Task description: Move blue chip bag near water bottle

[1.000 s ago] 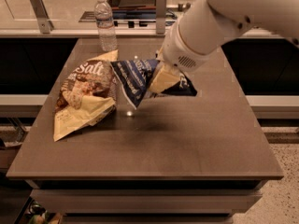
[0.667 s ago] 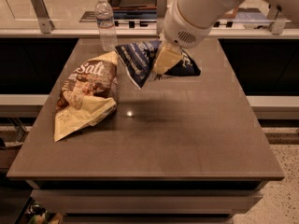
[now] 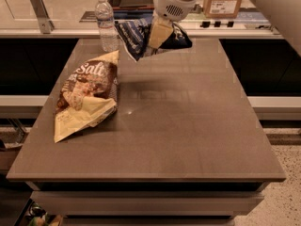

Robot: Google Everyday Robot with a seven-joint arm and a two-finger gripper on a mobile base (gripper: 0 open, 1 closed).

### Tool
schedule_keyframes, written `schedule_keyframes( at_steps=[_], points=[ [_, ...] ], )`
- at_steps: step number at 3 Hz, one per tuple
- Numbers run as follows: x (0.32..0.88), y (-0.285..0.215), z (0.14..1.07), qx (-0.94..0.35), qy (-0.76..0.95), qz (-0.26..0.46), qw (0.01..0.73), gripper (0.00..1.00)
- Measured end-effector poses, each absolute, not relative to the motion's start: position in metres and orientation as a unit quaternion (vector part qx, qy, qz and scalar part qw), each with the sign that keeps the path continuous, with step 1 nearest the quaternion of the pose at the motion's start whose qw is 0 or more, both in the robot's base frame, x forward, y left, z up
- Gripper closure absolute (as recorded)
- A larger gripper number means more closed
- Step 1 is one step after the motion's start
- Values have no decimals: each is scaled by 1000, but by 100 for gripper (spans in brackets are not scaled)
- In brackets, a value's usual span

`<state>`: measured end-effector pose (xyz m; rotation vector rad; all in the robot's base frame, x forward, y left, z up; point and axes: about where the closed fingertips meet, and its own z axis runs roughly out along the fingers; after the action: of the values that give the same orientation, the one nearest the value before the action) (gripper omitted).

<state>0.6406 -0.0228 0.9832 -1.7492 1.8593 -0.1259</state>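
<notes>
Camera view: the gripper point(image 3: 156, 40) has swung the blue chip bag point(image 3: 133, 36) away from mid-table to the far edge of the table point(image 3: 188, 126), jaws pinching the bag's middle. The bag now hangs in the air just beside the water bottle point(image 3: 106, 25) (well clear of the brown bag point(image 3: 89, 95) it was next to). By my reckoning, only lowering and release remain.

"Salt" was legible on crinkly brown-and-cream bag point(image 3: 87, 95), 9 o'clock. Gripper point(image 3: 158, 36) at 12 o'clock clamped crinkly navy-blue bag point(image 3: 133, 36); its lettering was illegible.
</notes>
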Motion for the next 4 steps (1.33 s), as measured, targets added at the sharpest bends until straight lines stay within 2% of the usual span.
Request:
schedule_keyframes(
  at_steps=[4],
  points=[
    [758,6,921,-651,679,-99,325,100]
  ],
)
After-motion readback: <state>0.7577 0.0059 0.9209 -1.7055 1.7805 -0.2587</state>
